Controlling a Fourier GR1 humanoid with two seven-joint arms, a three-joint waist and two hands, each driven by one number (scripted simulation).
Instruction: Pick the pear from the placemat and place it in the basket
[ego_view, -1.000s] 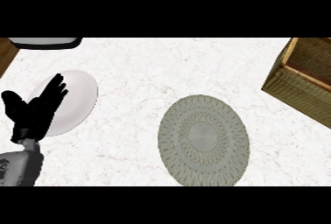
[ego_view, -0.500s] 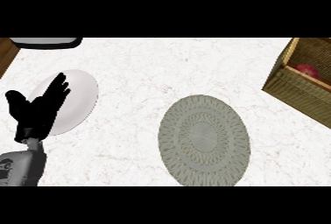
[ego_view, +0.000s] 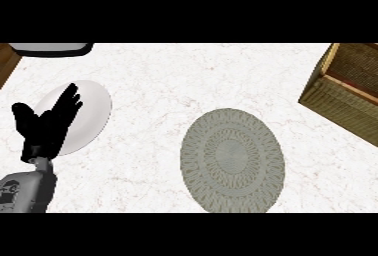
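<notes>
A round grey-green woven placemat (ego_view: 232, 161) lies on the white marble counter, right of centre, with nothing on it. The wicker basket (ego_view: 341, 100) stands at the right edge, partly cut off; its inside shows no fruit from here. No pear shows anywhere. My left hand (ego_view: 46, 128) is at the left, open with fingers straight and pointing up, resting over a white plate. My right hand is out of the picture.
A white plate (ego_view: 87, 107) sits at the left, partly behind my left hand. A dark-rimmed object (ego_view: 52, 48) is at the top left edge. A wooden edge (ego_view: 6, 62) borders the counter's far left.
A reddish object seen inside the basket half a second ago no longer shows. The view has not shifted. My left hand has moved slightly to the right.
</notes>
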